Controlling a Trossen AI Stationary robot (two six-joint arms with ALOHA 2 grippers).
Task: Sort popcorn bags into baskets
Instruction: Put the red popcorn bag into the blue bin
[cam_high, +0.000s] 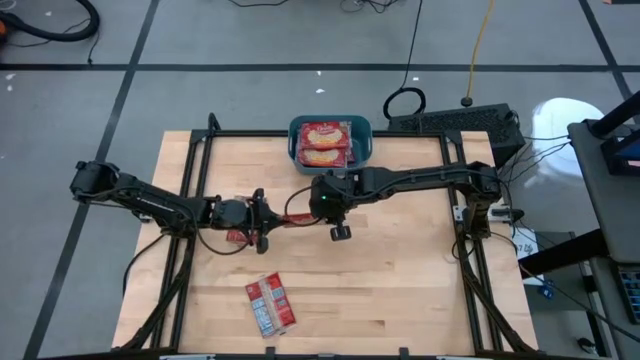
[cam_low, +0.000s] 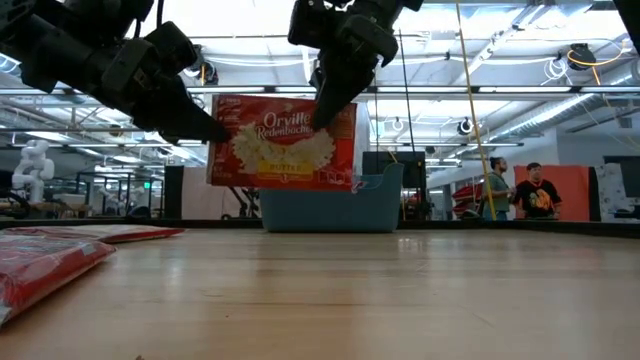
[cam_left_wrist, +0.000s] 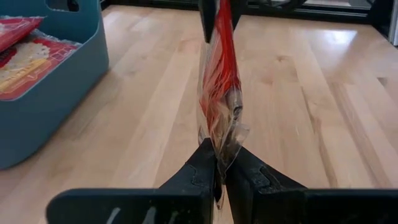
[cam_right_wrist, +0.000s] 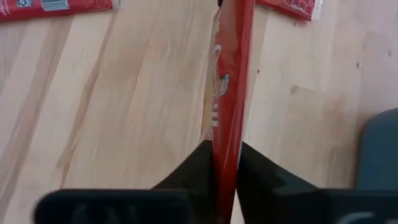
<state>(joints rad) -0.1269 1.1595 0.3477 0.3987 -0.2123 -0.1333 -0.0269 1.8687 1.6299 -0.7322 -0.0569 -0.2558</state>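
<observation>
One popcorn bag (cam_low: 283, 140), red with a cream label, hangs upright in the air between my two grippers, its face toward the table's near edge. My left gripper (cam_high: 265, 215) is shut on its left end, and my right gripper (cam_high: 303, 205) is shut on its upper right part. The teal basket (cam_high: 365, 135) stands at the far middle of the table, its floor covered by two bags (cam_high: 325, 143). One more bag lies flat near the front edge, and another bag (cam_high: 237, 237) lies below my left gripper. My left gripper pinches the bag's clear crimped end seam (cam_left_wrist: 222, 146) between its two fingers, coming from the table's left and slanting a little down. The bag stands on edge beyond the fingers, clear of the table. My right gripper pinches the bag's upper edge near its right corner (cam_low: 335, 108) between both fingers (cam_right_wrist: 199, 165), slanting down from above and from the table's right. The bag hangs below the fingers, upright and lifted clear.
Bare wood lies to the right of the grippers and along the near right. The basket (cam_low: 335, 205) stands just behind the held bag. Black frame rails run along the table's sides. People stand far off in the room behind the table.
</observation>
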